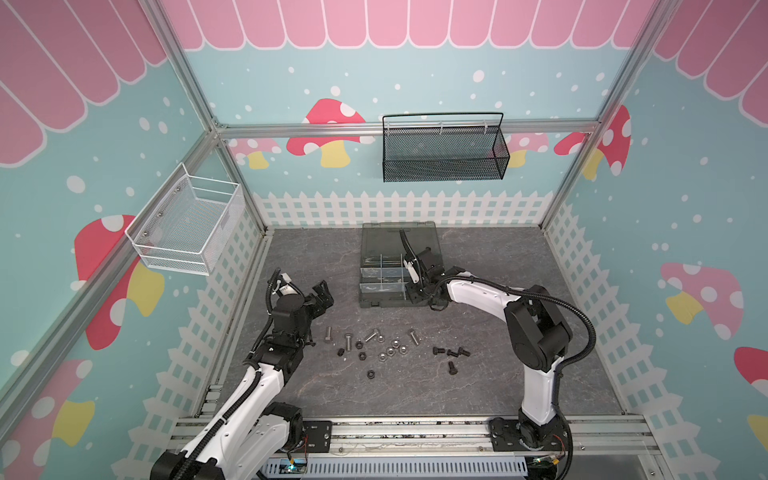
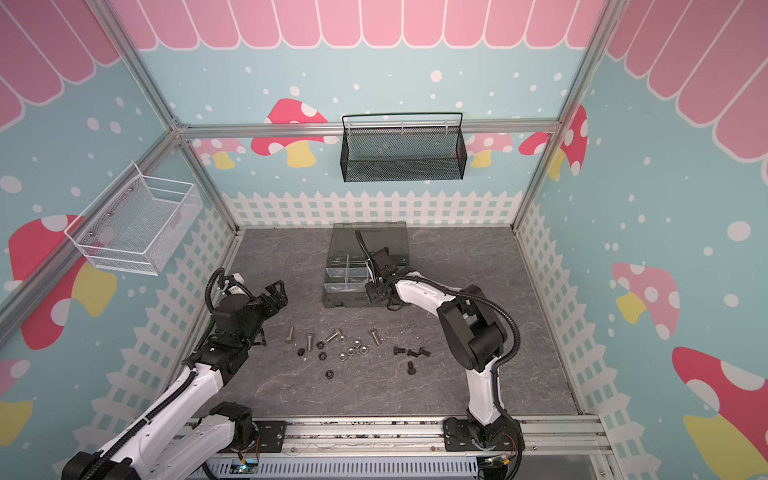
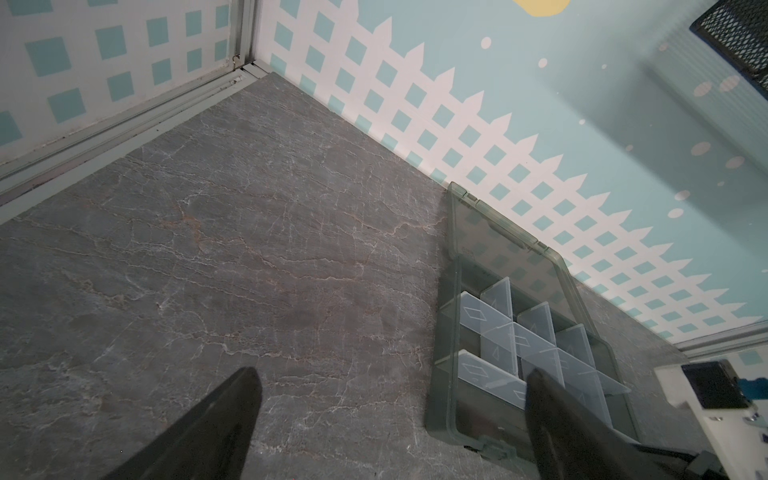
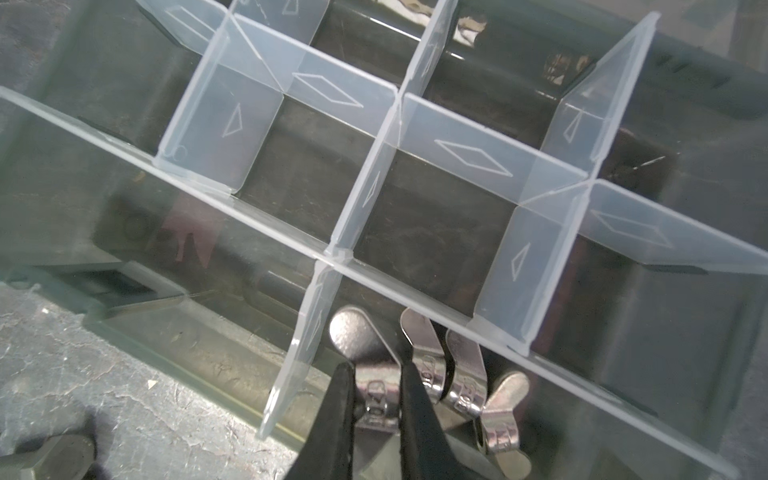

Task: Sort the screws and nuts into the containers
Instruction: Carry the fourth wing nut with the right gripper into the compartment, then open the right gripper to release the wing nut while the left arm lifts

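Far left: left gripper (image 1: pixel 325 294), jaws wide open and empty, hanging over bare counter (image 1: pixel 415 395) to the left of the case. Nothing sits between them in the left wrist view.

Mid-counter, the loose pile:
- silver screws (image 1: pixel 348 343) on its left
- silver nuts (image 1: pixel 390 352) and black nuts (image 1: pixel 362 356) in the middle
- black screws (image 1: pixel 452 353) in a small group on its right

All of these are unsorted and well apart from the organiser case (image 1: pixel 368 305).

The case sits at the back with its lid (image 1: pixel 399 237) open and standing up behind it. The containers (image 1: pixel 382 274) in view look mostly empty.

Then right gripper (image 4: pixel 376 370): jaws closed on a wing nut (image 4: pixel 359 336), down in the case's near right compartment. It is just beside more wing nuts (image 4: pixel 469 382) already lying there. Can't tell if the held nut touches the compartment floor.

Risks, my read:
- The jaws sit close to a thin clear divider (image 4: pixel 303 340). Opening, or pulling up at a slant, could catch it and drag the case.
- The nut may cling to a pad and ride back out, or its wing could hook a neighbour.
- The silver nuts are small and bunched, so a pinch could take two or flick one off.
- The screws look likely to roll if nudged.
- If the left arm heads for the case while the right is in it, they could clash.
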You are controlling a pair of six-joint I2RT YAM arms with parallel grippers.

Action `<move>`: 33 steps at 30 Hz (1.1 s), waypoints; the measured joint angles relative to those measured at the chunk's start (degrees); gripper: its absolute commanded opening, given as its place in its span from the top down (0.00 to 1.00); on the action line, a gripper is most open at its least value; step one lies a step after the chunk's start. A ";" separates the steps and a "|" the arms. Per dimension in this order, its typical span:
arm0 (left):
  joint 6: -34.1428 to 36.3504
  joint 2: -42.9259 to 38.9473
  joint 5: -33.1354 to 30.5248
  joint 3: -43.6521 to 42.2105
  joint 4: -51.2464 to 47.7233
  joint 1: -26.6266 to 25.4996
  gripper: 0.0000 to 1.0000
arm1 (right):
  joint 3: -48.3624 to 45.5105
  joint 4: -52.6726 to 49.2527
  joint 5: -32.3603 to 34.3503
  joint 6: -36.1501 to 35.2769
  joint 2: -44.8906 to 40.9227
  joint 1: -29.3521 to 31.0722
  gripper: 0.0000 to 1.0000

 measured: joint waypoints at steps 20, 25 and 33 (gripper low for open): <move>0.04 -0.31 -0.31 0.00 -0.68 0.00 0.00 | 0.26 0.00 -0.24 -0.13 0.81 -0.04 0.67; 0.20 -0.52 -0.61 0.00 -1.07 0.00 0.00 | 0.26 -0.02 -0.24 -0.11 0.79 -0.04 0.63; 0.92 -0.50 -0.52 2.14 -6.34 0.00 0.00 | -0.17 0.17 0.85 0.59 -1.22 -0.04 0.55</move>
